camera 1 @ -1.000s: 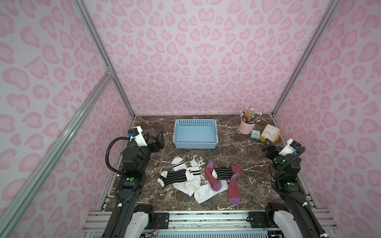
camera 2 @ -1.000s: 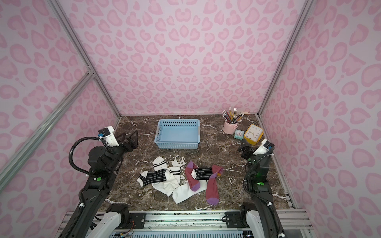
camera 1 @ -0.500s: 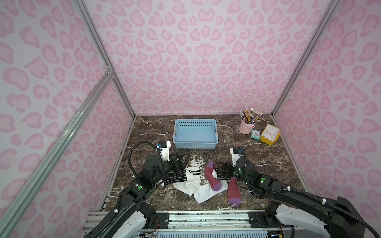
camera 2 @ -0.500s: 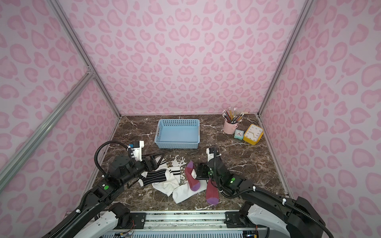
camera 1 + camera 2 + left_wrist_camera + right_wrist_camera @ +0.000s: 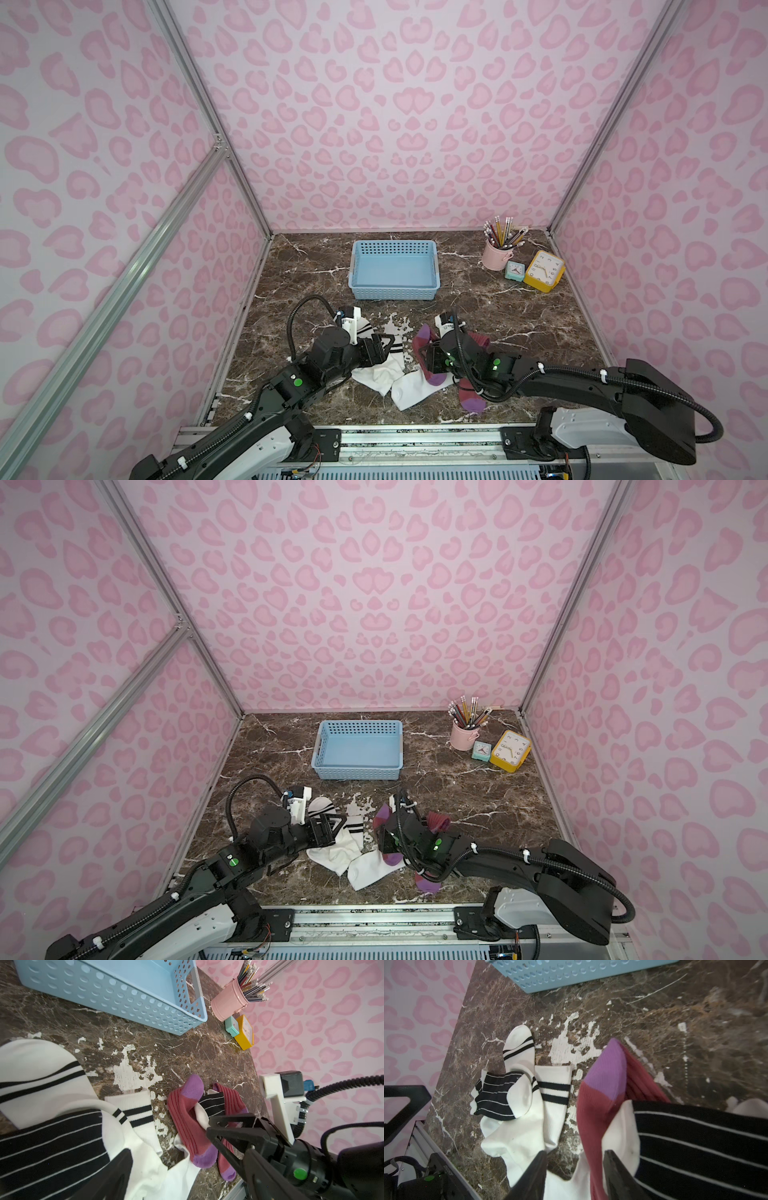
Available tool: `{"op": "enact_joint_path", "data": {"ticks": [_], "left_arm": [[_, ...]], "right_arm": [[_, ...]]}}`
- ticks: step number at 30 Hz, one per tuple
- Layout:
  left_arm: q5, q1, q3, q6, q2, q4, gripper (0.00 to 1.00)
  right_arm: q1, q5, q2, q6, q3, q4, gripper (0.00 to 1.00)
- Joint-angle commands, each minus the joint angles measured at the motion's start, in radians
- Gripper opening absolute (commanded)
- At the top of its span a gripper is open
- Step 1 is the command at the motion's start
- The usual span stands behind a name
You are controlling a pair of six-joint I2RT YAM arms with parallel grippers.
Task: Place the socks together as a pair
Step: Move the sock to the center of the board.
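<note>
The socks point(image 5: 409, 392) lie mixed at 6 o'clock of the blue perforated plastic basket point(image 5: 394, 293). The left gripper point(image 5: 384, 351) hangs spread over a black fabric sock with thin white stripes point(image 5: 52, 1147). The right gripper point(image 5: 574, 1153) stands half-spread astride the maroon ribbed sock point(image 5: 593, 1109) at 3 o'clock, not pinching, probably to grab that sock.

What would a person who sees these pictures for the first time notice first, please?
The pink leopard-print walls catch the eye first, enclosing the dark marble table on three sides. At its front middle lies a jumbled heap of socks, white, black-striped and maroon, with the left arm and the right arm reaching into it. Behind the heap stands an empty blue basket.
</note>
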Motion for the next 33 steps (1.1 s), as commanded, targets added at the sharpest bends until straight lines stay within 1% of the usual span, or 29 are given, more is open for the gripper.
{"op": "enact_joint_path", "data": {"ticks": [1,2,5,7,10,14,20,23,26,29,31,33], "left_arm": [[-0.012,-0.02,-0.006,-0.025,0.021,0.065,0.88],[-0.015,-0.026,-0.008,-0.031,0.033,0.068,0.89],[-0.025,-0.048,-0.013,-0.048,0.058,0.09,0.89],[-0.034,-0.062,-0.013,-0.053,0.073,0.1,0.88],[-0.048,-0.071,-0.006,-0.054,0.096,0.1,0.88],[-0.051,-0.081,-0.012,-0.062,0.114,0.111,0.89],[-0.061,-0.089,-0.024,-0.071,0.114,0.12,0.88],[-0.065,-0.089,-0.024,-0.069,0.12,0.118,0.88],[-0.072,-0.09,-0.024,-0.074,0.125,0.118,0.88],[-0.083,-0.091,-0.015,-0.079,0.137,0.114,0.88],[-0.09,-0.091,0.0,-0.08,0.151,0.1,0.88],[-0.096,-0.091,0.013,-0.083,0.165,0.089,0.87]], "right_arm": [[0.013,-0.034,0.047,0.017,0.032,0.027,0.44],[0.013,-0.037,0.059,0.018,0.039,0.021,0.41],[0.001,0.012,0.073,0.055,0.039,-0.032,0.38],[-0.039,-0.018,0.066,0.061,0.0,-0.009,0.36],[-0.133,-0.101,0.034,0.077,-0.09,0.065,0.35],[-0.276,-0.15,-0.033,0.059,-0.174,0.072,0.35],[-0.5,-0.158,-0.187,-0.013,-0.274,0.042,0.35],[-0.601,-0.189,-0.232,-0.074,-0.292,0.021,0.36],[-0.652,-0.173,-0.231,-0.127,-0.246,-0.056,0.37],[-0.701,-0.235,-0.23,-0.171,-0.191,-0.12,0.37],[-0.696,-0.255,-0.245,-0.182,-0.163,-0.151,0.38],[-0.66,-0.251,-0.273,-0.18,-0.147,-0.172,0.38]]}}
